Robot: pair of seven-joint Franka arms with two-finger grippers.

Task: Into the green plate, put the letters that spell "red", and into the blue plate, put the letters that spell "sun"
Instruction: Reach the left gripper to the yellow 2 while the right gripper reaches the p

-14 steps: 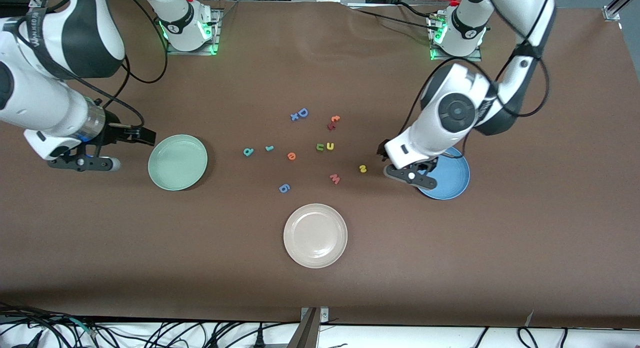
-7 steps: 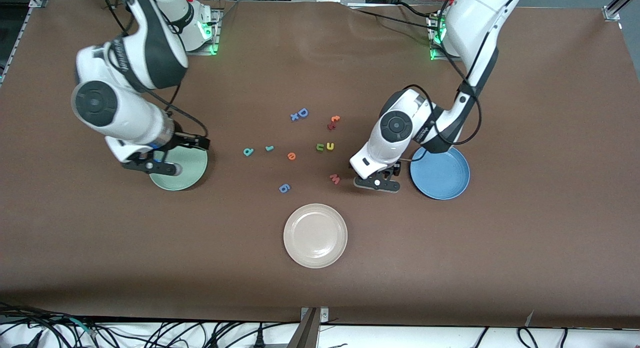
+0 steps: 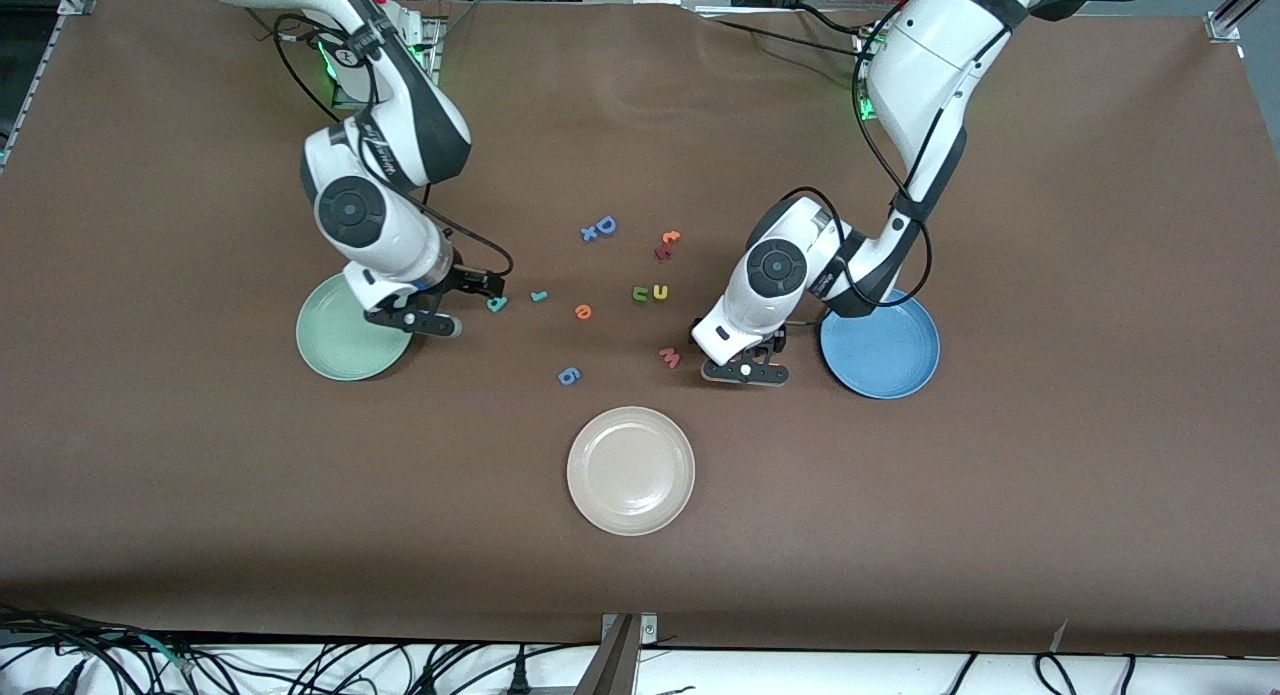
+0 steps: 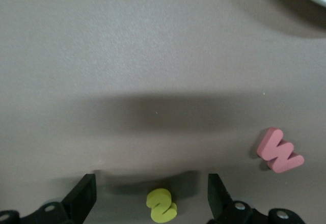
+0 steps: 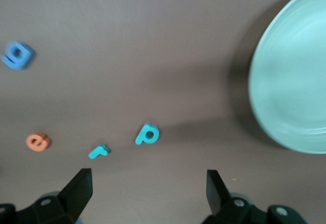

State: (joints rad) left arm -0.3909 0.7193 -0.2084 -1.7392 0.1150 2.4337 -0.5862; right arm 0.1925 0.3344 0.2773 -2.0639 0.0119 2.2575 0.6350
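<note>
Some brand lettering shows on the arms; the only other writing is the foam letters themselves. The left end effector is low over the bench with its fingers spread, and the yellow "s" sits between them, untouched. In the front view that "s" is hidden under the arm. The pink "w" lies just beside it, and the blue plate is near, toward the left arm's end.

The right end effector has its fingers apart too, by the rim of the green plate, with the teal "d" right next to it. The teal "r" and orange "e" follow toward mid-bench. The yellow "u" and green "n" lie side by side. Both plates hold no letters.
</note>
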